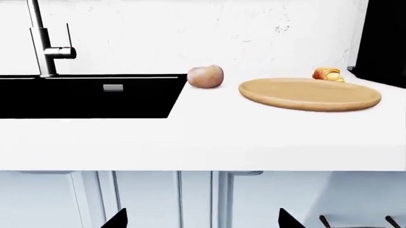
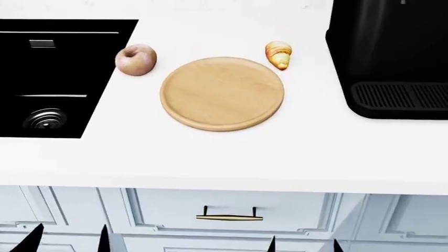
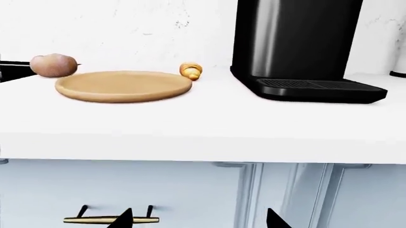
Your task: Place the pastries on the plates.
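Two pastries sit on the white table (image 2: 224, 157), neither on a plate. The round pastry (image 2: 136, 60) rests beside the sink (image 2: 56, 79), just off the wooden plate (image 2: 222, 93); the croissant (image 2: 278, 55) lies near that plate's far edge, close to the black machine (image 2: 388, 52). Down low, the left end effector (image 2: 66, 239) and right end effector (image 2: 305, 245) hang before the cabinet drawers, fingertips spread apart, both released and holding nothing.
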Available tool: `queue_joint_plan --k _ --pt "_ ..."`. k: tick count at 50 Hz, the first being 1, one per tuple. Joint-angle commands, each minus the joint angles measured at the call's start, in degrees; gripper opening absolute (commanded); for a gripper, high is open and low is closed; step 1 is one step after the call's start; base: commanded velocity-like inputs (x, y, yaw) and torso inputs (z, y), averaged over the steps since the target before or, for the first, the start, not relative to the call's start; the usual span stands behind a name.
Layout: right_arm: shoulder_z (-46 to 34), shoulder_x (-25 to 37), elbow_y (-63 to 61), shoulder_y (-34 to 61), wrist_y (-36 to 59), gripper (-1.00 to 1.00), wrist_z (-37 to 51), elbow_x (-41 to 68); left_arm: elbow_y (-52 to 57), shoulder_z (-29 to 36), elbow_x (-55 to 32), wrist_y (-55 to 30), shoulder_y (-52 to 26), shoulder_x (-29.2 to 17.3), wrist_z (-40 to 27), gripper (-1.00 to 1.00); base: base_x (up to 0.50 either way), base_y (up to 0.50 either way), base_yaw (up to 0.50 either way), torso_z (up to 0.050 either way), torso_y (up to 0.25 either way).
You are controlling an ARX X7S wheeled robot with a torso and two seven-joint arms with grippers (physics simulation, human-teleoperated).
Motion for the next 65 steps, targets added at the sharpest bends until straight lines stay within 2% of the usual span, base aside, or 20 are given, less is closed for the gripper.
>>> queue_joint_plan --k 1,3,6,10,15,21,26,27,33,65 --pt "2.9 3.9 -16.6 5.3 20.6 1.0 2.7 4.4 17.1 -1.8 -6.6 -18.4 -3.7 -1.6 -2.1 1.0 0.0 0.0 0.0 0.0 0.0" --pt "3.9 5.1 -22.7 10.0 28.2 1.0 3.1 6.7 23.6 -1.5 -7.7 -27.8 -8.3 -2.2 -4.4 1.0 0.0 0.0 0.0 0.0 0.0" --pt "5.0 5.8 -24.9 13.8 33.8 1.0 2.9 8.9 27.7 -3.3 -10.6 -35.8 -12.4 -3.0 -5.7 1.0 0.0 0.0 0.0 0.0 0.0" --pt "6.0 8.0 -28.0 23.6 46.2 1.0 1.3 14.4 31.5 -7.2 -18.2 -49.7 -22.9 -2.9 -6.6 1.0 0.0 0.0 0.0 0.0 0.0" --pt "8.0 9.5 -29.9 34.1 58.5 1.0 -0.6 20.6 31.6 -6.2 -19.2 -56.5 -29.7 -4.2 -7.3 1.0 0.0 0.0 0.0 0.0 0.0" --pt "11.3 9.8 -28.2 38.2 64.8 1.0 -2.3 25.3 33.9 -8.7 -22.9 -62.6 -32.7 -3.6 -8.7 1.0 0.0 0.0 0.0 0.0 0.0" --pt "12.0 10.0 -30.2 35.4 65.5 1.0 -2.2 26.3 34.0 -9.6 -24.1 -65.3 -32.1 -3.6 -9.4 1.0 0.07 0.0 0.0 0.0 0.0" --pt "14.1 9.3 -30.5 35.5 66.7 1.0 -2.7 28.3 34.0 -9.3 -24.2 -66.2 -32.5 -3.8 -9.6 1.0 0.21 0.0 0.0 0.0 0.0" --pt "15.5 10.6 -33.1 34.2 68.2 1.0 -1.8 28.8 33.5 -8.7 -24.8 -66.1 -32.3 -4.2 -8.8 1.0 0.21 0.0 0.0 0.0 0.0" --pt "9.6 10.7 -28.1 32.9 63.4 1.0 -2.1 25.9 32.7 -7.1 -24.9 -64.4 -29.9 -5.1 -9.0 1.0 0.34 0.0 0.0 0.0 0.0"
